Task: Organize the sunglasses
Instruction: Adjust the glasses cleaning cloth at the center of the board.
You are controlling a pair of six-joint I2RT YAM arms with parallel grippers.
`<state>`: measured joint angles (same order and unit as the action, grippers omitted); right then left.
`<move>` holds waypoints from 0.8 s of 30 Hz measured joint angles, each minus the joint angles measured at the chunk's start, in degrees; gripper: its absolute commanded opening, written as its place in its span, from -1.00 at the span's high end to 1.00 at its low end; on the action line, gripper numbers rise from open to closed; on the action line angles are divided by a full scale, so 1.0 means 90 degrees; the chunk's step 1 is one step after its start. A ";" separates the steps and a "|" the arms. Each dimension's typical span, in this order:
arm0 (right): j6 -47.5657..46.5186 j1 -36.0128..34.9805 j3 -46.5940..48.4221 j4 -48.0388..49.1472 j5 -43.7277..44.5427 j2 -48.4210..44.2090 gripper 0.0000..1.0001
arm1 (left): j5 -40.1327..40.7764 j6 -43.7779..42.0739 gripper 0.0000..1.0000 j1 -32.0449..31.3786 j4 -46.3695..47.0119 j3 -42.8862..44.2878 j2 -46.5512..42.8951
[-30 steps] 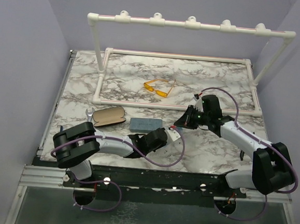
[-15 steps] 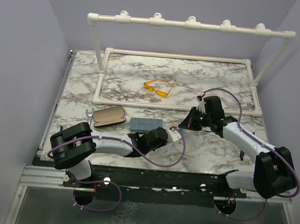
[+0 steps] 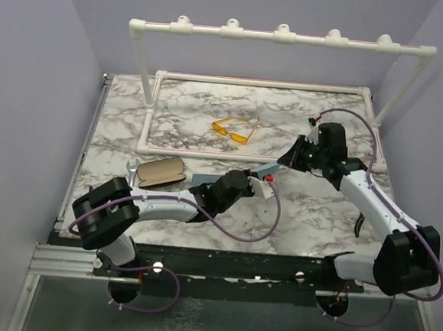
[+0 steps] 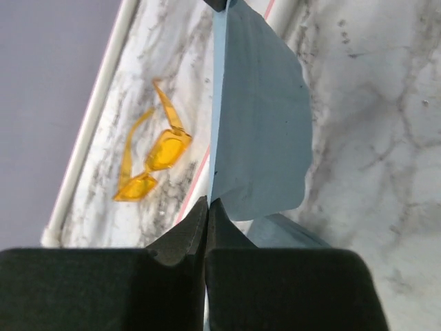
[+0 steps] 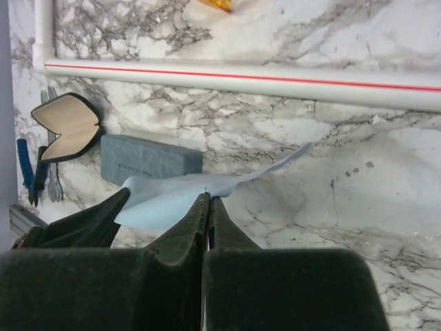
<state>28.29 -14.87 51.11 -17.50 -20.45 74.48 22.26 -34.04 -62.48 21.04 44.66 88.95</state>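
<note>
Pinching cloth [image 4: 258, 124], left pincer [image 4: 207, 207], right pincer [image 5: 205, 200], yellow sunglasses [image 4: 153, 160] well beyond

The cloth [image 4: 258, 117] nipped in the tips of the left gripper [image 4: 207, 207] is thin, soft and light blue, with a dull face. The fingers [image 4: 289, 289] of that gripper look black, dull and a bit fuzzy, like felt. Left of the tips, the sunglasses [image 4: 155, 162] are see-through yellow-orange plastic, smooth and shiny. The table [image 4: 372, 138] looks like smooth white and grey marble.

Ahead of the right gripper [image 5: 207, 201], the pipe [image 5: 275, 77] is smooth white plastic with a thin red line. Beyond its tips, the box [image 5: 148, 158] looks grey-blue, dull and a bit grainy. Far to the left, the open case [image 5: 65, 131] has a soft tan lining.
</note>
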 measured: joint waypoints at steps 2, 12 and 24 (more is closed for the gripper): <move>-0.0143 0.0000 0.0211 -0.0068 0.0102 -0.0005 0.99 | -0.0017 -0.0379 1.00 0.0114 0.0274 0.0100 0.0097; -0.0527 0.0000 -0.0500 -0.0165 -0.0107 -0.0100 0.99 | -0.0610 -0.0908 1.00 -0.0049 0.0595 -0.0024 0.0155; -0.0610 -0.0170 -0.1919 -0.0612 -0.1462 -0.0614 0.99 | -0.1576 0.0284 1.00 -0.0933 -0.1443 -0.0238 -0.0007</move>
<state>22.81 -16.40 33.85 -23.00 -33.61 68.95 8.08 -31.48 -70.87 8.05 42.52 88.88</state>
